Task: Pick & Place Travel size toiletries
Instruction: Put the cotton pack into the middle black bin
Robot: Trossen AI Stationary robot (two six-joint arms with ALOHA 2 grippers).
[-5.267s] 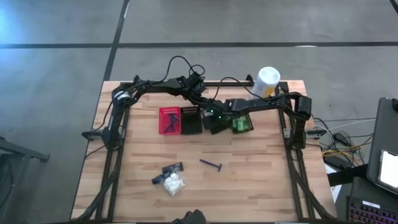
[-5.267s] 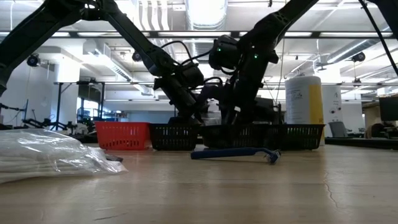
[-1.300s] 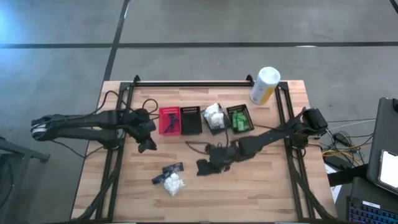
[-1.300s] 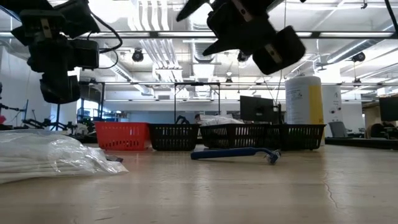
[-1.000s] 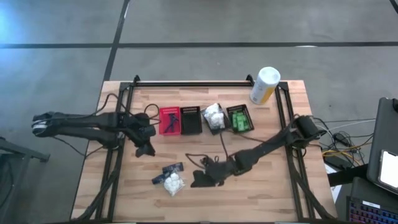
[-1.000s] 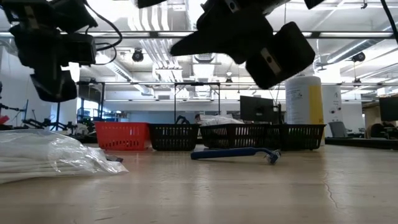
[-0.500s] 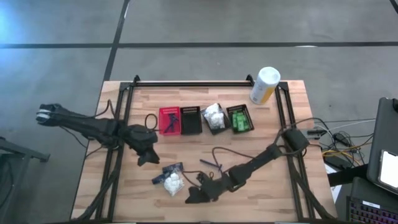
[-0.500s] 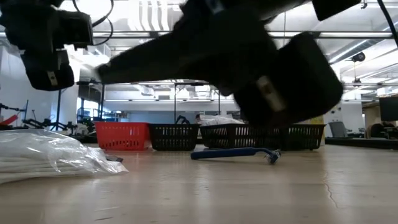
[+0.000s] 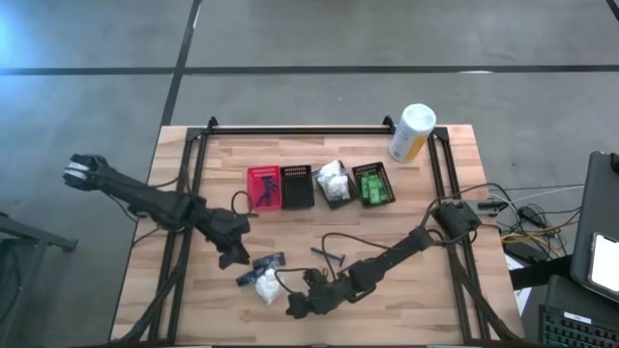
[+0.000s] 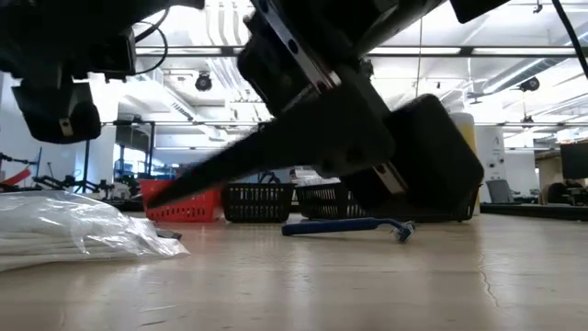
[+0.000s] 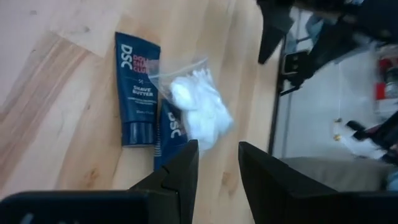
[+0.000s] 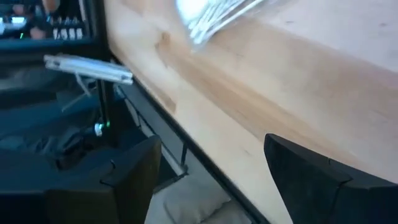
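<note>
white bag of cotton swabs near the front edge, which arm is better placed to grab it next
Probably the right. The right gripper sits open just beside the white bag, low over the table. The left gripper hovers a little farther off, nearer the blue tubes.

Readable text, left wrist view only:

- Blue tube point(image 11: 138, 93), flat on the table point(image 11: 56, 106): white letters "DSC" near one end; below them small print that reads roughly "DOLLAR SHAVE CLUB", then "SHAVE BUTTER". Finer print under that too small to read.
- Second blue tube point(image 11: 171, 134), partly under the clear bag point(image 11: 196, 109) of white pieces: "DSC" again, the rest hidden.

High, low and right wrist views: no legible text. The canister point(image 9: 412, 131) carries a yellow label, but its lettering cannot be made out.
</note>
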